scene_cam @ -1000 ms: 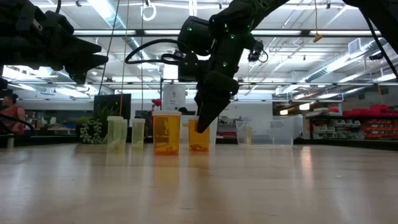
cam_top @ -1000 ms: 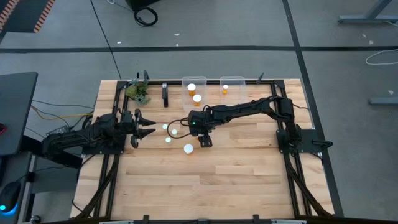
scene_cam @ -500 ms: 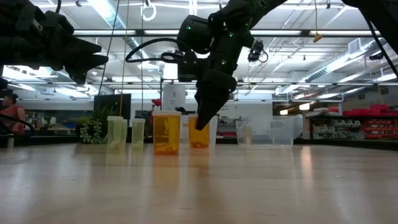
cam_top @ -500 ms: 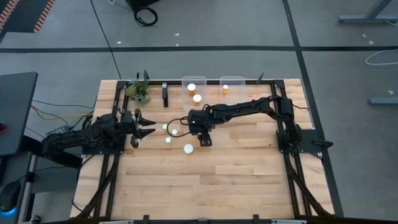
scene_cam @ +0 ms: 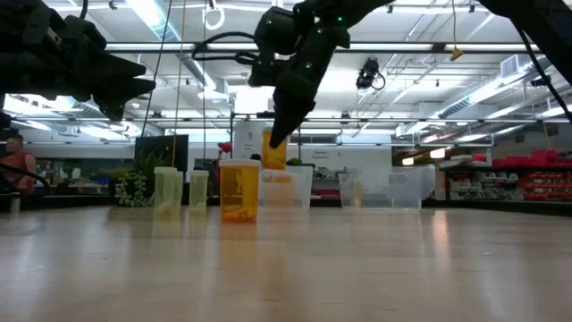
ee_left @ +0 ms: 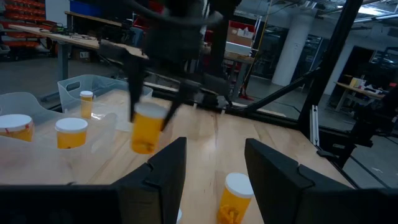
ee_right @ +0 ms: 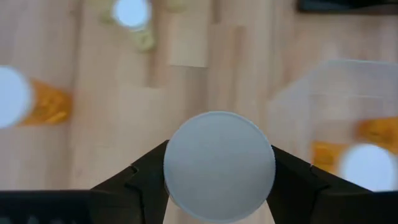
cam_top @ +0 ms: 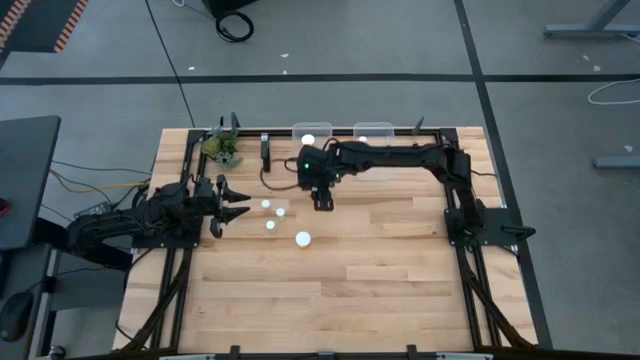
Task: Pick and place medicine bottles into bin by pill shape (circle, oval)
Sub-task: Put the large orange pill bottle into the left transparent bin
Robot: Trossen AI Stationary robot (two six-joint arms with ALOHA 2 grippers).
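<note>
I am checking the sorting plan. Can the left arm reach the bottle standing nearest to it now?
Probably yes. The left end effector is open and empty, and the nearest bottle stands just ahead of it on bare table. The right end effector holds another bottle up near the bins, out of the way.

Right gripper (cam_top: pixel 322 199) holds a medicine bottle (scene_cam: pixel 273 150) above the table (cam_top: pixel 400 270), just before the two bins (cam_top: pixel 343 134); four bottles (cam_top: pixel 283 221) stand nearer the left gripper (cam_top: pixel 240 207).

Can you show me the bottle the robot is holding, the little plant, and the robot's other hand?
held bottle (ee_right: pixel 219 165), right wrist view, white cap
plant (cam_top: pixel 221 148), high view, leaves
left gripper (cam_top: pixel 238 204), high view, between fingertips
</note>
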